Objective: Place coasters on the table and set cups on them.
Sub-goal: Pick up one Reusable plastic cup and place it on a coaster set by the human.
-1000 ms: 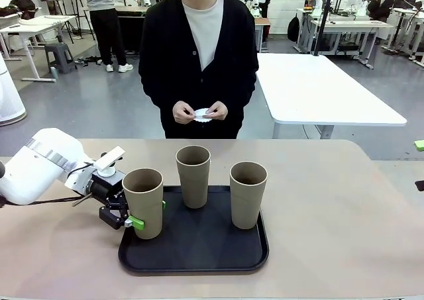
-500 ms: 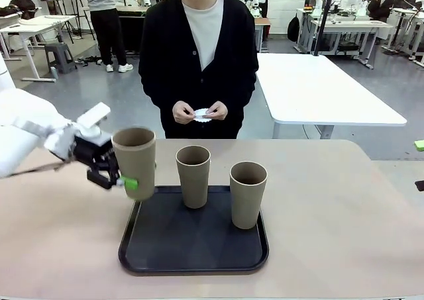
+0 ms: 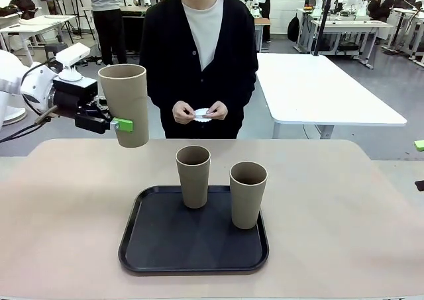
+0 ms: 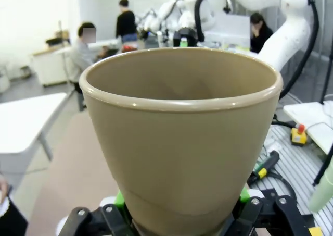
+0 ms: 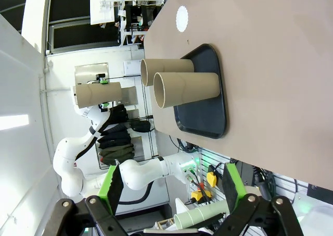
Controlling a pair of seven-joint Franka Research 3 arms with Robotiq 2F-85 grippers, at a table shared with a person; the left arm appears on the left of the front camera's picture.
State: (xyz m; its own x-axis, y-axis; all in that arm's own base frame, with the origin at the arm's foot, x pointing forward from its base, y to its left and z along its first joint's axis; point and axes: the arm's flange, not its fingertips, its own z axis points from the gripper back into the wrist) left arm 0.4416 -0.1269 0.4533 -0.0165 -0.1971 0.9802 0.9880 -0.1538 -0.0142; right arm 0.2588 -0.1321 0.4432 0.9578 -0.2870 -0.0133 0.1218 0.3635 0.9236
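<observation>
My left gripper (image 3: 118, 123) is shut on a tan cup (image 3: 124, 95) near its base and holds it upright, high above the table's (image 3: 331, 207) far left. In the left wrist view the cup (image 4: 182, 142) stands between the green pads of the left gripper (image 4: 182, 207). Two more cups (image 3: 193, 174) (image 3: 248, 194) stand on the black tray (image 3: 199, 250). The person holds a white coaster (image 3: 203, 113) in both hands beyond the far edge. My right gripper (image 5: 171, 191) is open and holds nothing, high at the table's right. A white scalloped disc (image 5: 181, 18) shows against the tabletop past the tray (image 5: 208, 116).
The person stands at the middle of the far side. Bare tabletop lies left, right and in front of the tray. A white table (image 3: 318, 88) stands behind at the right.
My left gripper has lifted the cup off the tray's left side, carrying it up and to the left. The other two cups and the person's hands have not moved.
</observation>
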